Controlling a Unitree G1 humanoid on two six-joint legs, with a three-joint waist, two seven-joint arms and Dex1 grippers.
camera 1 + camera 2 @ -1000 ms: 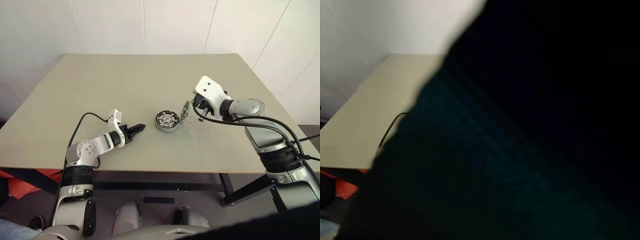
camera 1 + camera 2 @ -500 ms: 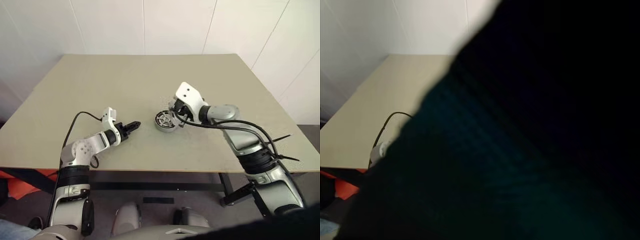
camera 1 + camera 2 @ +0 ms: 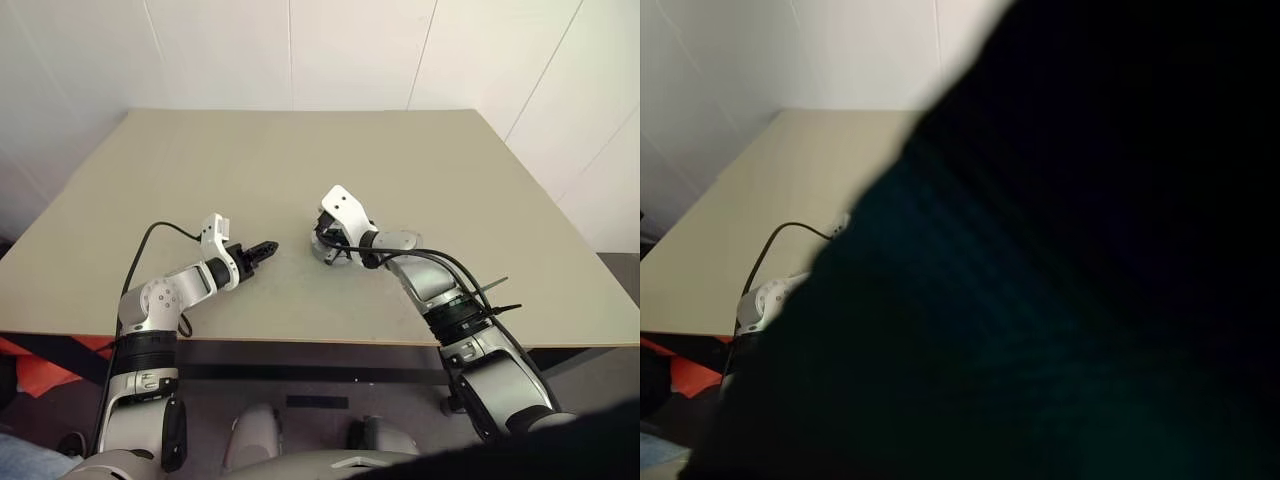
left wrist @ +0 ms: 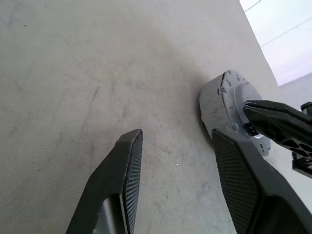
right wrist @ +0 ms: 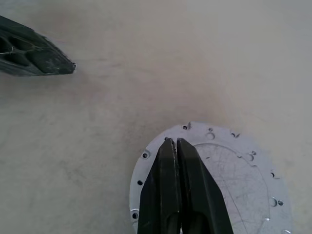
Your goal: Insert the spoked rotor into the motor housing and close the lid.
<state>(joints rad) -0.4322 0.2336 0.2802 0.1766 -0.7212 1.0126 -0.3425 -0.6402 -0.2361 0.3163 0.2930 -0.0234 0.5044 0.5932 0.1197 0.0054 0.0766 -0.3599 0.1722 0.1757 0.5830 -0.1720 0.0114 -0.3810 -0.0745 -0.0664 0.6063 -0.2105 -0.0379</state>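
Mid-table, your right gripper, jaws pinched shut, sits over the lid on the housing, left gripper open nearby, so pushing off-center could tip it crooked.

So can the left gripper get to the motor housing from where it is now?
Probably yes. The left gripper is open, and bare table lies between it and the motor housing. But the shut right gripper sits over the lid on it, so only the near side is free.
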